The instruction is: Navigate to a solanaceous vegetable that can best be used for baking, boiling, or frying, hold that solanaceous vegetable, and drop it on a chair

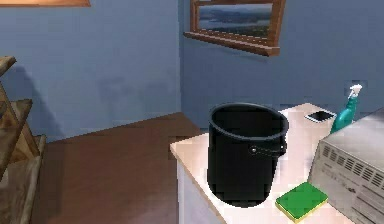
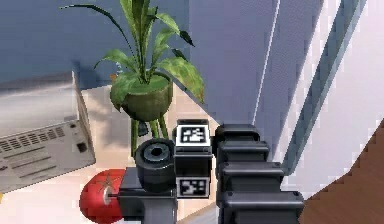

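In the arm side view the arm's dark bar rises from the bottom edge, with its white marker squares [image 2: 191,158] at the far end. My gripper [image 2: 132,192] sits left of them as a dark body low in the picture. A red round thing [image 2: 98,198] lies on the pale countertop [image 2: 110,120] right against the gripper's left side. I cannot tell whether the gripper holds anything. No brown potato shape can be made out.
A potted green plant [image 2: 148,88] stands on the counter beyond the gripper, with a grey appliance [image 2: 40,130] to its left. The forward view has a black pot [image 1: 246,150], a green sponge [image 1: 301,203], a teal spray bottle [image 1: 347,112], a phone [image 1: 320,116] and brown floor [image 1: 110,170].
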